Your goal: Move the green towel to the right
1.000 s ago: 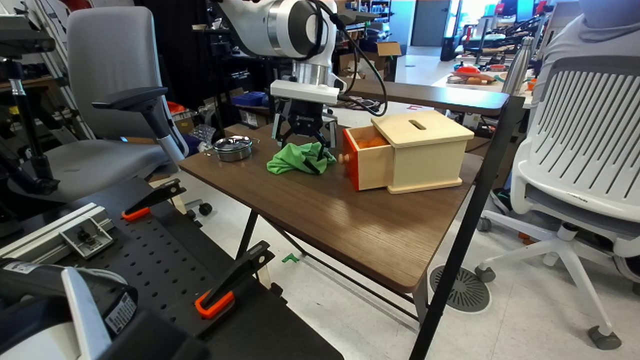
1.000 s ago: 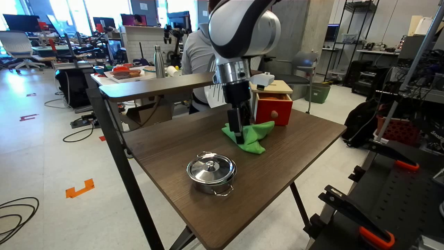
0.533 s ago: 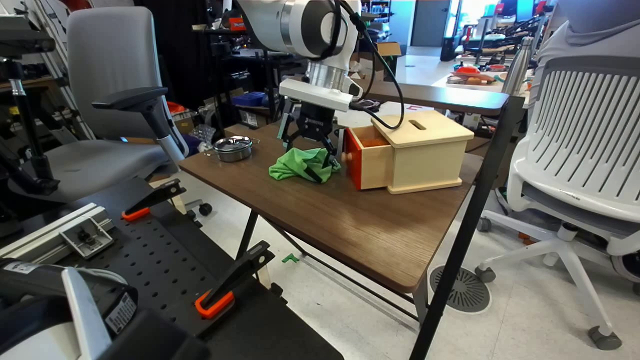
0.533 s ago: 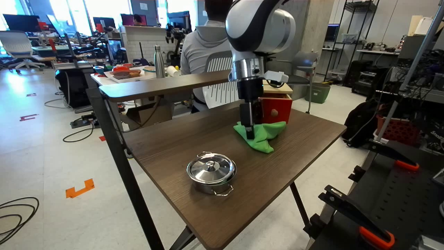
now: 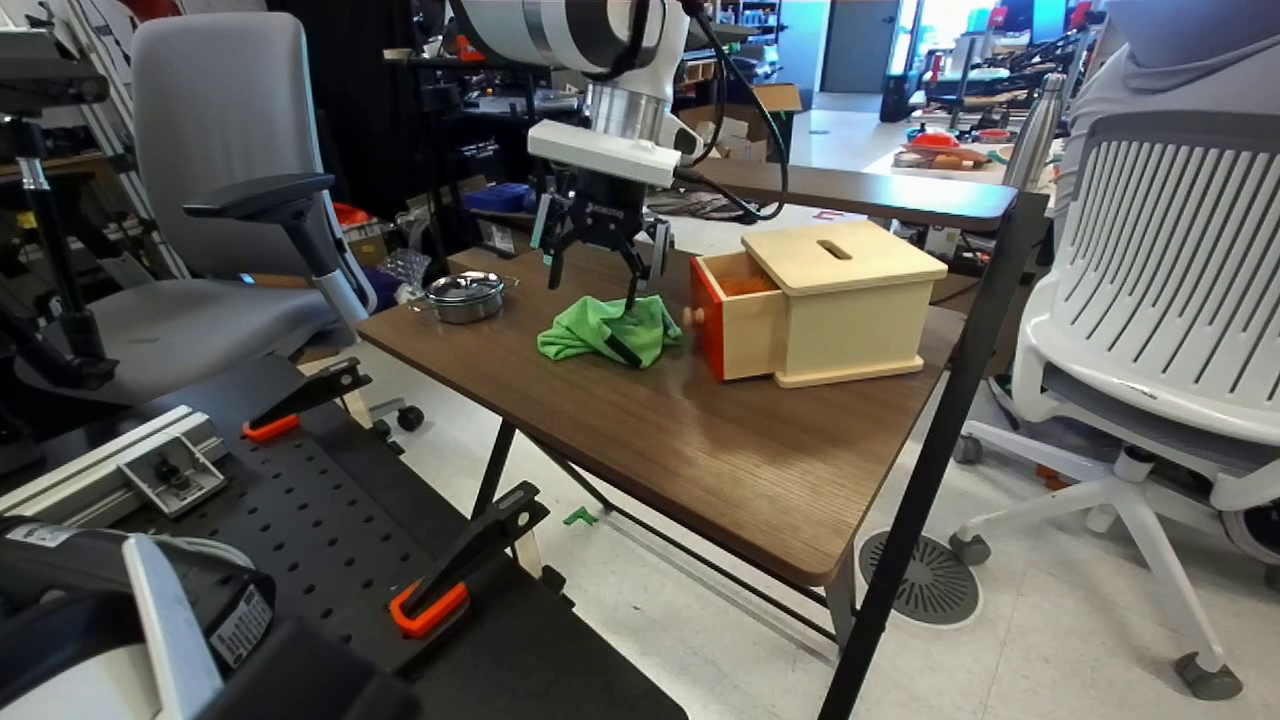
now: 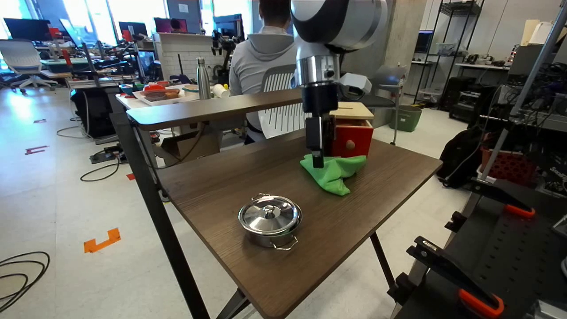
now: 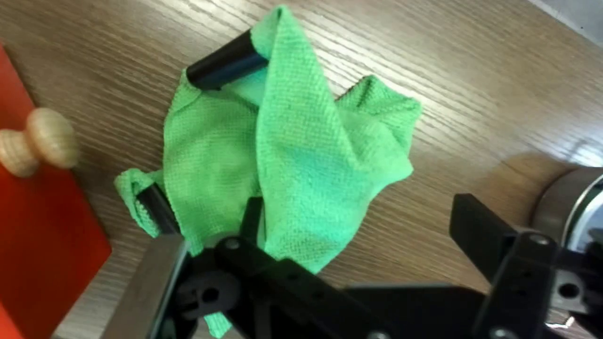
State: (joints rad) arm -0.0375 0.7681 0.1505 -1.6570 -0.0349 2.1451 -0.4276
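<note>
Two fingers (image 7: 480, 235) spread, one over the green towel (image 5: 600, 328), the tool (image 5: 592, 290) sits higher than before.

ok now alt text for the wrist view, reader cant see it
A crumpled green towel lies on a wood-grain table, its lower part partly hidden by the open gripper at the bottom. A red drawer front with a wooden knob stands at the left edge; part of a metal pot shows at the right.
</note>
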